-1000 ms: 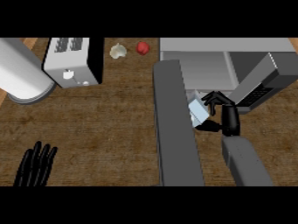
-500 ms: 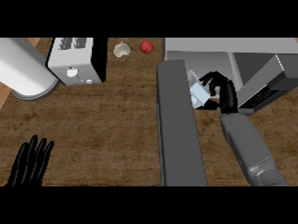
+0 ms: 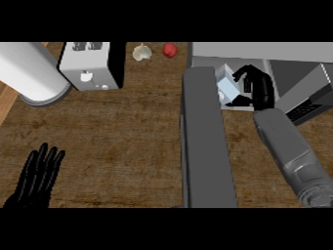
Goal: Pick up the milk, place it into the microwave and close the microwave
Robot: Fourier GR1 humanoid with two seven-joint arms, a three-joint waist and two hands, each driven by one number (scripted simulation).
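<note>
The right hand (image 3: 254, 87) has its fingers curled round the milk (image 3: 227, 88), a small pale blue and white carton that shows just to the left of the black fingers. Hand and carton sit at the mouth of the microwave (image 3: 299, 73), over the pale floor of its open front. The thumb side of the hand lies below the carton, and part of the carton is hidden behind the fingers. From the hand the grey right forearm (image 3: 293, 151) runs down and to the right, leaving at the lower edge of the view.

Just left of the carton stands the microwave door (image 3: 206, 141), swung fully open. It shows as a long dark grey slab running from the microwave's front corner down toward the bottom of the view, between the right forearm and the open stretch of counter (image 3: 118, 132).

The left hand (image 3: 39, 177) rests at the lower left, fingers straight and spread, pointing up, holding nothing and well apart from everything else.

Along the far edge of the counter, well left of the microwave, stands a toaster (image 3: 91, 66). Beside it at the upper left is a large white cylinder (image 3: 21, 71) on a grey round base. Between the toaster and the microwave lie a small pale garlic-like object (image 3: 141, 52) and a small red object (image 3: 170, 50), near each other.
</note>
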